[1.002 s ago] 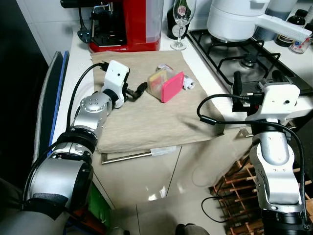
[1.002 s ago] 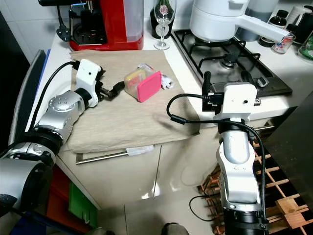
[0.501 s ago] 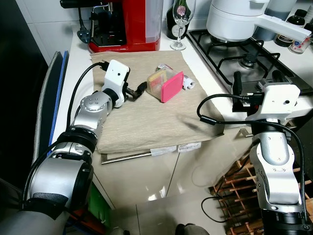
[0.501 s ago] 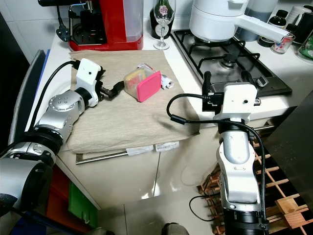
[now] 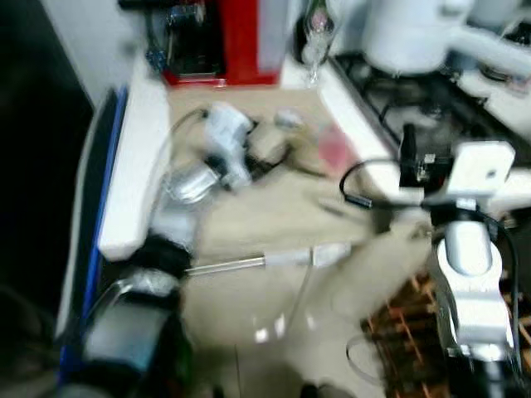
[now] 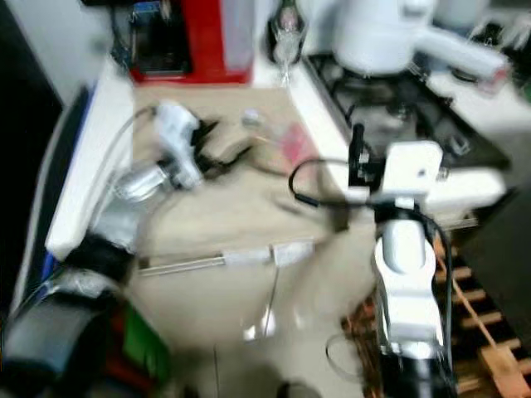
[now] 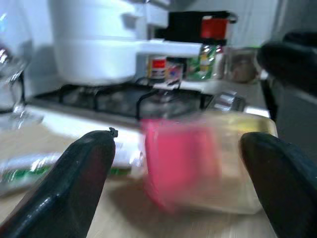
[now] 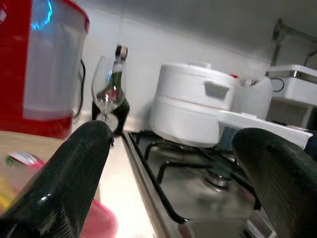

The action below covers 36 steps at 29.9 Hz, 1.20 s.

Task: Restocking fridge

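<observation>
Pink-lidded container (image 7: 198,163) lies on the beige cloth (image 5: 274,224) at my 12 o'clock, framed between the spread, released fingers of my left gripper (image 7: 185,183); my right gripper (image 8: 173,173) hangs equally open, empty, at 2 o'clock.

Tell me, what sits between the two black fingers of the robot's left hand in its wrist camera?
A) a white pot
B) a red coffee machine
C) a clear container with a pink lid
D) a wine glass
C: in the left wrist view, the clear container with a pink lid lies on the beige cloth between the spread fingers of the left gripper; the white pot stands behind on the stove.
</observation>
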### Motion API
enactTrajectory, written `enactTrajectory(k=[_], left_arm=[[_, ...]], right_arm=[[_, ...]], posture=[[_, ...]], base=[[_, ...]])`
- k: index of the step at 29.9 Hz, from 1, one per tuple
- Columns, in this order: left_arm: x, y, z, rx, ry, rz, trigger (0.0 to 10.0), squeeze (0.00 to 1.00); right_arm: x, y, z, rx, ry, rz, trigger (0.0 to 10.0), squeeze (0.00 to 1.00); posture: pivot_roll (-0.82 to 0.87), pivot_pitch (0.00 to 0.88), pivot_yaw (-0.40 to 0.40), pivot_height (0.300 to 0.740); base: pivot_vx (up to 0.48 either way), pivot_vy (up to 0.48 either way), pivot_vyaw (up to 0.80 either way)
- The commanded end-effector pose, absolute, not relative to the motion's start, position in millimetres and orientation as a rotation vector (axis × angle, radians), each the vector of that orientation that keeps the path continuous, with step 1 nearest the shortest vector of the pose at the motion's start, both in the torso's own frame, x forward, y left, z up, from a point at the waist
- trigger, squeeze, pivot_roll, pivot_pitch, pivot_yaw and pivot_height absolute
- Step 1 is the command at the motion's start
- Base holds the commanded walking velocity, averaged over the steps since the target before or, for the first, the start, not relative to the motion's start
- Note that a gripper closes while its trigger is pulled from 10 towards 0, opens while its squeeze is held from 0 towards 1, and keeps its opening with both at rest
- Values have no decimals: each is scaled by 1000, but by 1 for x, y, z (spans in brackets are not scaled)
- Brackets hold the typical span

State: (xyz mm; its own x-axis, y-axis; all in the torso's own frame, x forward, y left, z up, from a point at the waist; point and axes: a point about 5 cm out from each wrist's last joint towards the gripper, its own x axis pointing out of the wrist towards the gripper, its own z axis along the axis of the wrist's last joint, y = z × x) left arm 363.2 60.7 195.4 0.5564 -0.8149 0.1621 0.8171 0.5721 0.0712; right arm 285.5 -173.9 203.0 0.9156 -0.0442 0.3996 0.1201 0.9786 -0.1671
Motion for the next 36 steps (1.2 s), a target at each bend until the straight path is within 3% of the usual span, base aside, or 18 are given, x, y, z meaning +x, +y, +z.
enactTrajectory(k=[1,9,17,26,28,36], left_arm=[[367,72,205,-11,-212,-931,10000,0],[363,74,214,-104,-220,-900,10000,0],[365,83,218,-76,-230,-840,10000,0],[354,92,250,3,-435,-649,10000,0],[340,88,263,-36,-510,-622,10000,0],[325,87,256,-7,-555,-511,10000,0]], right_arm=[[283,-183,204,-204,-408,-116,10000,212],[284,-184,203,-202,-410,-117,10000,212],[283,-185,204,-204,-413,-124,10000,216],[283,-189,211,-189,-449,-150,10000,212],[285,-191,213,-88,-440,-168,10000,212],[290,-199,216,45,-416,-203,10000,216]], posture=[[-195,12,20,740],[-194,12,20,740],[-194,12,22,740],[-180,11,22,740],[-172,10,20,740],[-163,6,23,740]], base=[[0,0,0],[0,0,0],[0,0,0],[0,0,0],[0,0,0],[0,0,0]])
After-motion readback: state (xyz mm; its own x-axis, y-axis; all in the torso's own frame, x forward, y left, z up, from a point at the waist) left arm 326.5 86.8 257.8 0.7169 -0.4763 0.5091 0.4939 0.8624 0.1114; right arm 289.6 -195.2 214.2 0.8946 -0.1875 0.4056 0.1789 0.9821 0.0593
